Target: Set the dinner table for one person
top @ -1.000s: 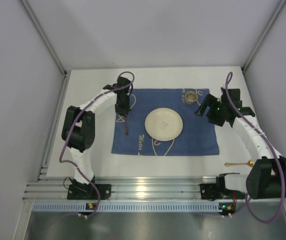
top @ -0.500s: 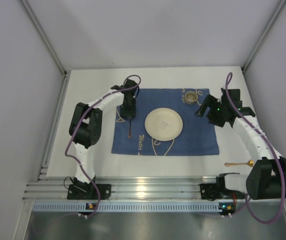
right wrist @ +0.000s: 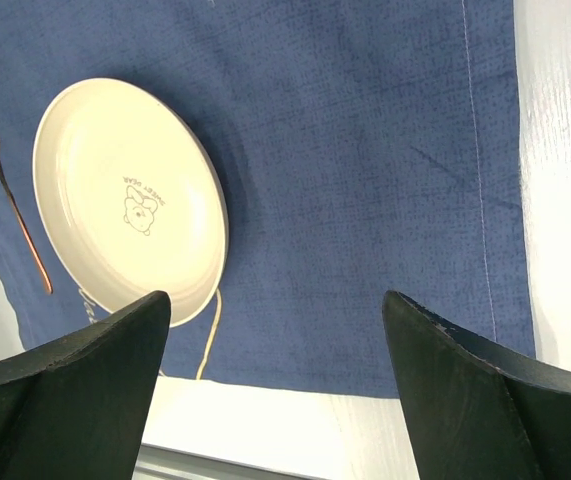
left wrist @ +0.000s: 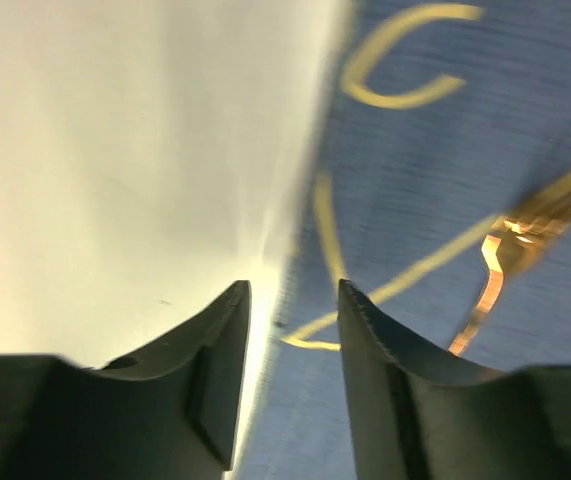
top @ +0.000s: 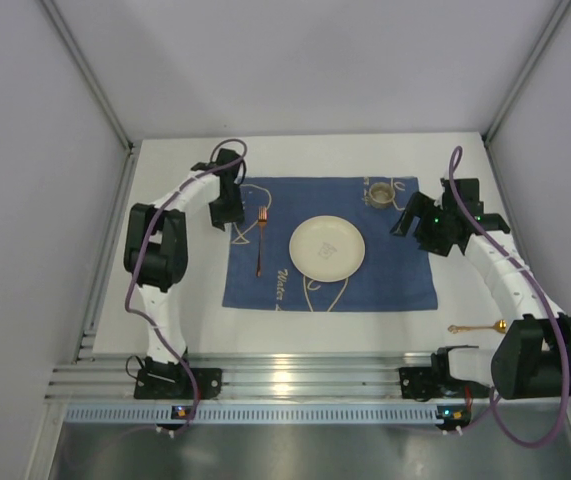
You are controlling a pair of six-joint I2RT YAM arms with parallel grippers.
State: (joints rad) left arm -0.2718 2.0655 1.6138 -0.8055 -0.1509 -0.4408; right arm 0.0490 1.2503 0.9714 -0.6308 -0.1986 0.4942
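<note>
Blue cloth mat (top: 395, 270) lies mid-bench, with white bench (top: 365, 330) showing on all four sides of it. The margins left and right of the mat are broader than the far one, and each is partly crossed by an arm.

On the mat, the plate (top: 327, 247) sits at the centre. The fork (top: 260, 243) lies between the plate and the mat's left edge, parallel to that edge. The cup (top: 380, 192) stands at the mat's far edge. A gold spoon (top: 477, 327) lies off the mat, on the bench beyond its near right corner.

Left gripper (left wrist: 292, 290) hangs low over the mat's left edge toward the far corner. The hem runs into the narrow gap between its fingers, which grip nothing, and the fork is apart to one side.

Right gripper (right wrist: 275, 300) hovers above the mat's right edge. Its jaws are spread wide and unloaded, with cloth beneath and the plate off to one side.
</note>
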